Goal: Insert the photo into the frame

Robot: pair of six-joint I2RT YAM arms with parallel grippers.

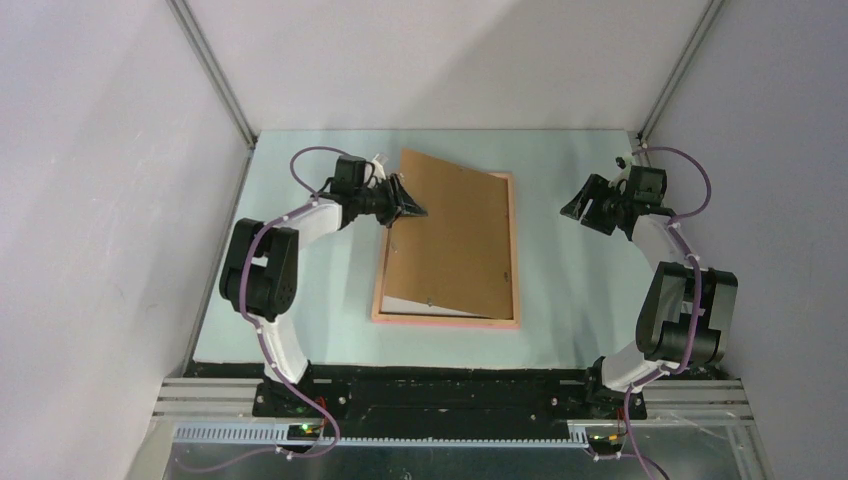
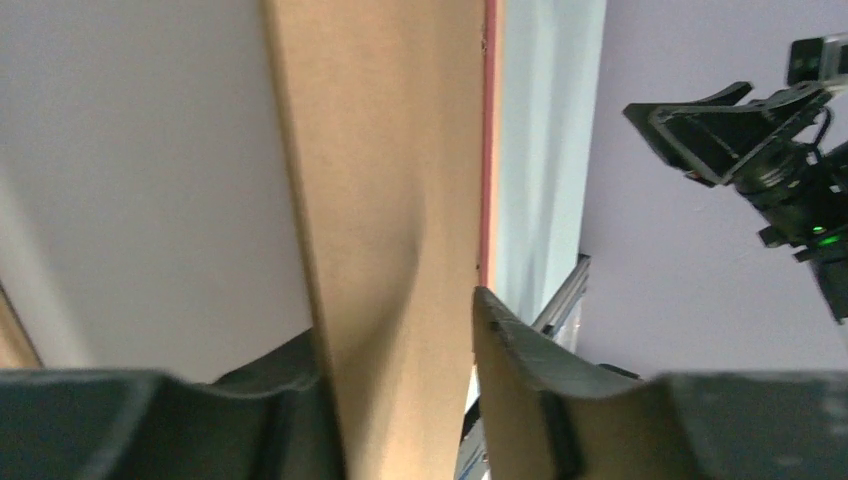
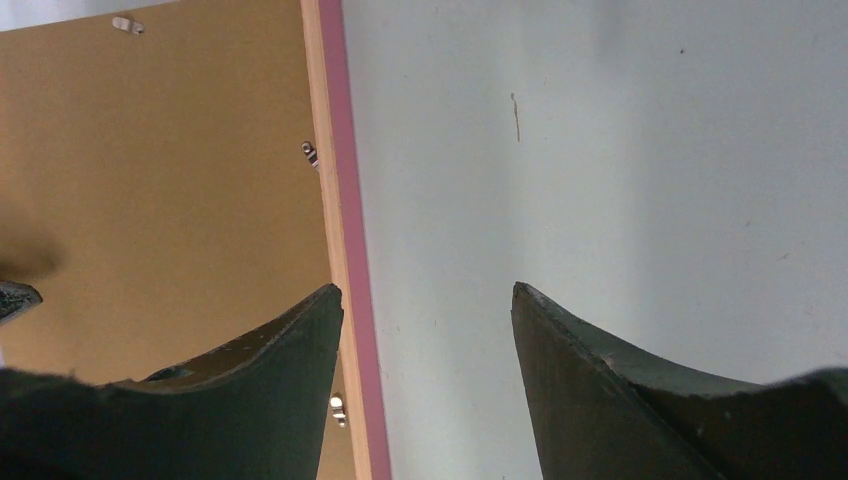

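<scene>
The pink frame (image 1: 516, 250) lies face down mid-table. The brown backing board (image 1: 455, 235) rests askew over it, its far left corner raised and sticking out past the frame's far rail. My left gripper (image 1: 413, 209) is opening at the board's left edge; in the left wrist view the board (image 2: 385, 180) runs between the fingers (image 2: 520, 345), beside the pink rail (image 2: 490, 120). A white sheet (image 1: 425, 303), apparently the photo's back, shows inside the frame under the board's near edge; its picture side is hidden. My right gripper (image 1: 582, 212) is open and empty, above the table right of the frame (image 3: 345, 200).
The pale green table (image 1: 580, 300) is walled by white panels and aluminium posts at the back corners. Small metal tabs (image 3: 310, 153) sit along the frame's inner edge. The right arm (image 2: 770, 150) shows in the left wrist view, across the frame.
</scene>
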